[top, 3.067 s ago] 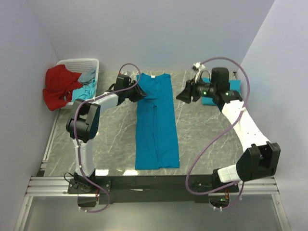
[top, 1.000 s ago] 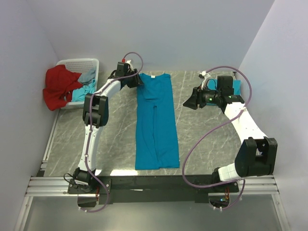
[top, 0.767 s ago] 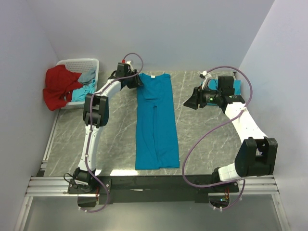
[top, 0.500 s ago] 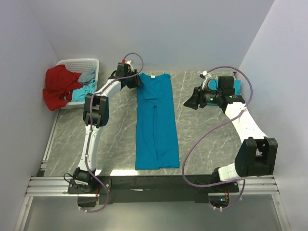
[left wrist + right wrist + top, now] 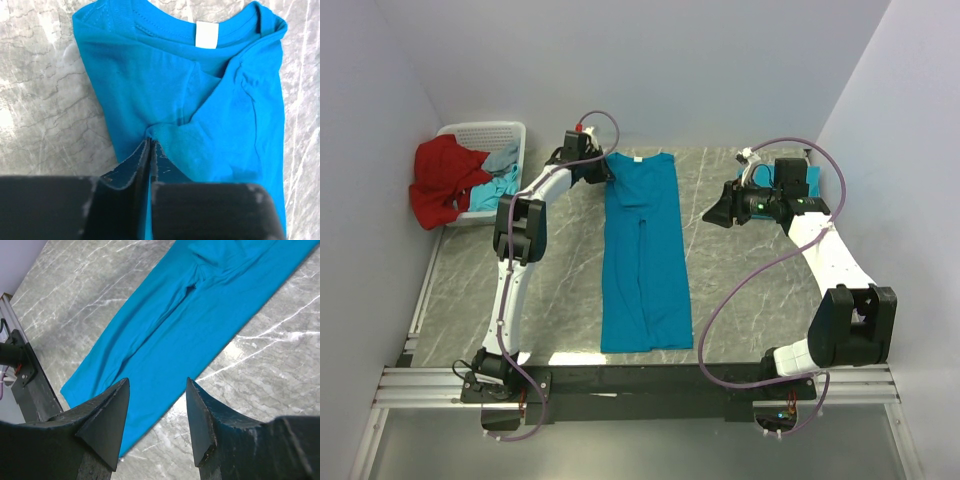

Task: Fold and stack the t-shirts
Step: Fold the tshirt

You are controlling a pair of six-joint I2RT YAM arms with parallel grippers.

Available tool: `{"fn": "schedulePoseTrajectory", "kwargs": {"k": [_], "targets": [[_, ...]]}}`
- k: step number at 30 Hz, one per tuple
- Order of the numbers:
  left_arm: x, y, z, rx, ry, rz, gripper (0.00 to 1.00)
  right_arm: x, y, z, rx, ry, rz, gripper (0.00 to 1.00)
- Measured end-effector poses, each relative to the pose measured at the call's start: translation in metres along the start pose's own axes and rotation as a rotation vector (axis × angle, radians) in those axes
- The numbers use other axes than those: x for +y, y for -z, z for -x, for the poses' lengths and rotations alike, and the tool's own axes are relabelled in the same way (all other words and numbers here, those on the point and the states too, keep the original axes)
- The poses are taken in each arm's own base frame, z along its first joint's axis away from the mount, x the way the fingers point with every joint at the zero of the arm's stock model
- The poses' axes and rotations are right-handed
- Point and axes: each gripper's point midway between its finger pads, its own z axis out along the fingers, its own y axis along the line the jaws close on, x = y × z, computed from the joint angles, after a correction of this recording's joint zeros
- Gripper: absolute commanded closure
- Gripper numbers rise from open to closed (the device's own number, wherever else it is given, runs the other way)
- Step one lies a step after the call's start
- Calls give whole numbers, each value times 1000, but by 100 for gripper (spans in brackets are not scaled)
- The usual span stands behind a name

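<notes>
- The left claw (image 5: pixel 150 152) is squeezing its two fingers (image 5: pixel 127 167) all but together, with a fold of the shirt (image 5: pixel 200 100) pinched between the tips.
- That pinch is sitting on the shirt's shoulder edge; in the left wrist view the collar and its white label (image 5: pixel 206 36) are lying just beyond the fingertips and a little to the right.
- From above, the shirt (image 5: pixel 645 260) is lying as a long narrow strip on the table (image 5: pixel 750 290), running from the left claw (image 5: pixel 603 172) back toward the arm bases.
- The right claw (image 5: pixel 156 410) is holding its fingers wide apart and gripping nothing.
- It is hovering above bare marble, well apart from the shirt (image 5: pixel 200 305), which is stretching across the view ahead of its fingertips.
- In the top view, a folded shirt (image 5: pixel 810 178) is lying behind the right claw (image 5: pixel 712 213), near the far right corner.
- A white basket (image 5: pixel 485 132) is sitting off to the outer side of the left claw, with a red cloth (image 5: pixel 440 180) and a blue cloth (image 5: pixel 498 188) spilling over it.
</notes>
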Motion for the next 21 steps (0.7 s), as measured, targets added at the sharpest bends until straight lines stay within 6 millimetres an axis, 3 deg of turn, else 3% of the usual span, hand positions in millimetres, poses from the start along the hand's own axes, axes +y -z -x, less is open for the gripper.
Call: {"fn": "schedulePoseTrajectory", "kwargs": {"k": [5, 13, 21], "targets": [[-2, 0, 3, -7, -5, -7, 100, 0, 0, -1, 2, -2, 0, 44], [2, 3, 10, -24, -5, -6, 100, 0, 0, -1, 4, -5, 1, 44], [10, 19, 17, -39, 8, 8, 100, 0, 0, -2, 8, -9, 2, 45]]}}
